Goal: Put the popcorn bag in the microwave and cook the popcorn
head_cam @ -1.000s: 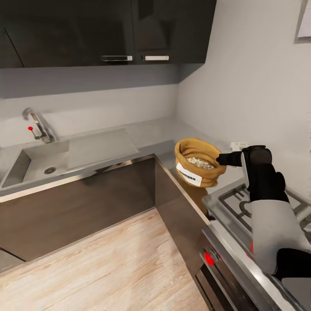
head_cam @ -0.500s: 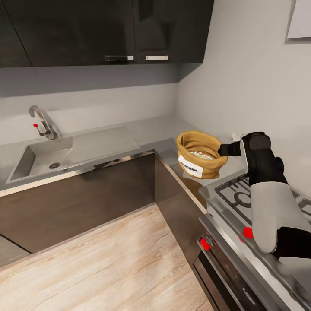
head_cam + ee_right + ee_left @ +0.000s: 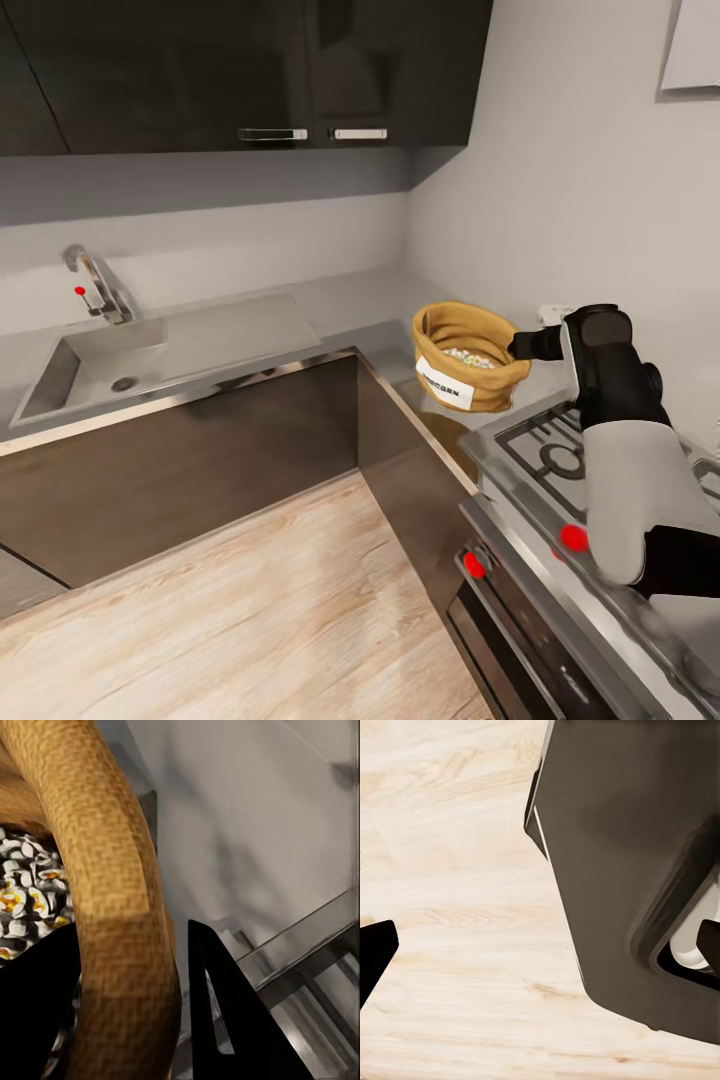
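Right end effector [image 3: 520, 347] clamped on rolled rim of popcorn bag [image 3: 466, 356]; in right wrist view one finger [image 3: 225, 1020] outside the rim, the other [image 3: 37, 1005] inside the mouth. Bag off the worktop [image 3: 340, 305], apparently lifted, hanging just ahead of the end effector, above the corner next to the hob [image 3: 560, 455]. White label [image 3: 446, 383] facing away from the end effector, toward the floor [image 3: 250, 620] side. Popcorn [image 3: 26, 892] visible inside, pale with yellow specks, right beside the inner finger.

Left end effector [image 3: 540, 945]: finger tips at opposite edges of left wrist view, wide apart, nothing between, pointing down at wood floor and my own dark base.

Microwave not visible from here, so a carry likely lies ahead.

Risks, judged from this pose:
- Single-point pinch on a soft cloth rim. Bag weight hanging off one side means sag and tilt away from the end effector; looks slightly tipped already. More tilt, and contents spill over the far rim.
- Cloth creeping out between fingers under swing during base or trunk motion. Fast turn, then drop onto worktop edge or floor.
- Bag bottom low over hob grate and worktop edge. Sideways move without more height, then snag, twist in the grip.
- Inner finger near the popcorn: any regrasp may knock pieces out.
- Entry into a microwave cavity with a hanging, swaying bag: rim or arm catching the door frame.

Suggest: slow carry, more clearance, wrist level.
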Available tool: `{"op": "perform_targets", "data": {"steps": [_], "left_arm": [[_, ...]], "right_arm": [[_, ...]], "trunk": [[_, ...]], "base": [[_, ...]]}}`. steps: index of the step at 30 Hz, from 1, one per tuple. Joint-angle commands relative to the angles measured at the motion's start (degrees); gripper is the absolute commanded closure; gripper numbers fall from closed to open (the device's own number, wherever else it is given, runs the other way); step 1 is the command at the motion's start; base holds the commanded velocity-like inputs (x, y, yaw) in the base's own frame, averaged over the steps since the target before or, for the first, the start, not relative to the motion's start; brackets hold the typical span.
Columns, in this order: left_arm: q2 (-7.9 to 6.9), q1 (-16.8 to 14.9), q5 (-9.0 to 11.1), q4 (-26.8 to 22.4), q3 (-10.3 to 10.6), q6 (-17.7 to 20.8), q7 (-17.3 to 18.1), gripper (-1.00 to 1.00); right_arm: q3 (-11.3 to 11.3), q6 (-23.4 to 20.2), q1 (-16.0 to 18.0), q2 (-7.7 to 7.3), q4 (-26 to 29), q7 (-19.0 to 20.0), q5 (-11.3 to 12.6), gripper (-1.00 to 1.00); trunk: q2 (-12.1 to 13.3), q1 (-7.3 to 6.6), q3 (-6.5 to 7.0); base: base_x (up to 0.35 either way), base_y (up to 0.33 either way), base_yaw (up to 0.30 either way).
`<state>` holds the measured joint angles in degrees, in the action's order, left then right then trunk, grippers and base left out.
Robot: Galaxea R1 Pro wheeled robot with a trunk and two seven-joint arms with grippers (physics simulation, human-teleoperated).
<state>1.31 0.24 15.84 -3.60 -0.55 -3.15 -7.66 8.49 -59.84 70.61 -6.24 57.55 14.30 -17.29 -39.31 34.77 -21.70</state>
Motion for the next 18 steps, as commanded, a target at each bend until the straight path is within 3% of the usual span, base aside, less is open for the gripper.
{"op": "perform_targets", "data": {"steps": [1, 6, 10, 18], "left_arm": [[0.01, 0.03, 0.24, -0.09, 0.0, -0.11, -0.16, -1.0], [0.05, 0.03, 0.24, -0.09, -0.05, -0.11, -0.16, -1.0], [0.02, 0.03, 0.24, -0.09, -0.11, -0.03, -0.24, -1.0], [0.09, 0.03, 0.28, -0.09, -0.16, -0.02, -0.2, -1.0]], "right_arm": [[0.0, -0.16, 0.05, 0.03, 0.07, 0.5, -0.61, 1.0], [-0.01, -0.16, 0.05, 0.05, 0.1, 0.47, -0.55, 1.0], [0.06, -0.16, 0.05, 0.06, 0.1, 0.47, -0.55, 1.0], [0.21, -0.16, 0.05, 0.09, 0.1, 0.47, -0.55, 1.0]], "trunk": [[-0.06, 0.01, -0.04], [-0.06, 0.01, -0.01], [-0.06, 0.01, 0.0], [-0.06, 0.01, 0.0]], "base": [[0.0, 0.0, -0.192], [-0.008, 0.016, -0.247], [-0.113, 0.224, -0.261], [-0.139, 0.289, -0.038]]}}
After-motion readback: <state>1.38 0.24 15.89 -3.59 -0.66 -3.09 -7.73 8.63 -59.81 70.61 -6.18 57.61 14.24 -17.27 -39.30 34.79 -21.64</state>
